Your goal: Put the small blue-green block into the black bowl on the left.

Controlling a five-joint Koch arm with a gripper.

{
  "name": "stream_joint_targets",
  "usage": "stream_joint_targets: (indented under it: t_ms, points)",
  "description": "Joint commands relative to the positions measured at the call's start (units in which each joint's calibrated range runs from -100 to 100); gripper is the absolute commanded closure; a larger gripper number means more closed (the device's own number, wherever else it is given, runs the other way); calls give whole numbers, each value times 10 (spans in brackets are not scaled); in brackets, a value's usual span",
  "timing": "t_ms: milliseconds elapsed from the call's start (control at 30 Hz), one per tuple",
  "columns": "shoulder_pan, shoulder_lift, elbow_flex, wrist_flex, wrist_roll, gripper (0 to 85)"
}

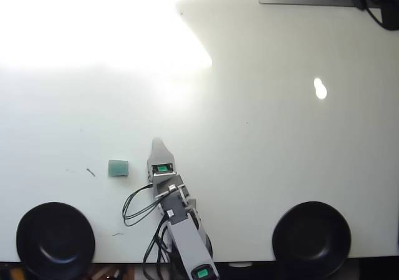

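In the overhead view, the black bowl (pixel 55 240) sat at the lower left corner of the white tabletop (pixel 262 155), its hollow empty and its rim close to the near edge. Up and to the right of it lay the small blue-green block (pixel 118 168), flat on the tabletop and well apart from the bowl, with a few small dark marks on the surface nearby. Just to the right of the block, not touching it, the claw (pixel 156 144) pointed away from the near edge, leaning slightly leftward (only a single pale tip showed from above, so I could not tell whether it was parted or clenched). It held nothing that could be seen. The grey arm (pixel 181 230) ran down from it to the bottom edge, black cables looping at its left side. At the lower right rested a second black bowl (pixel 311 237), also empty.
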State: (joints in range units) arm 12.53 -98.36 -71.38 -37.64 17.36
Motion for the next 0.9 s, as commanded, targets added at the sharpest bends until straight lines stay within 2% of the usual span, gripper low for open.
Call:
stream_joint_targets:
  t_ms: [0, 200, 333, 467, 867]
  points:
    - [12, -12, 56, -33, 22, 405]
    - [25, -12, 65, -89, 64, 444]
    - [78, -11, 88, -109, 116, 445]
    - [96, -5, 114, -111, 126, 445]
    - [162, 117, 168, -99, 130, 445]
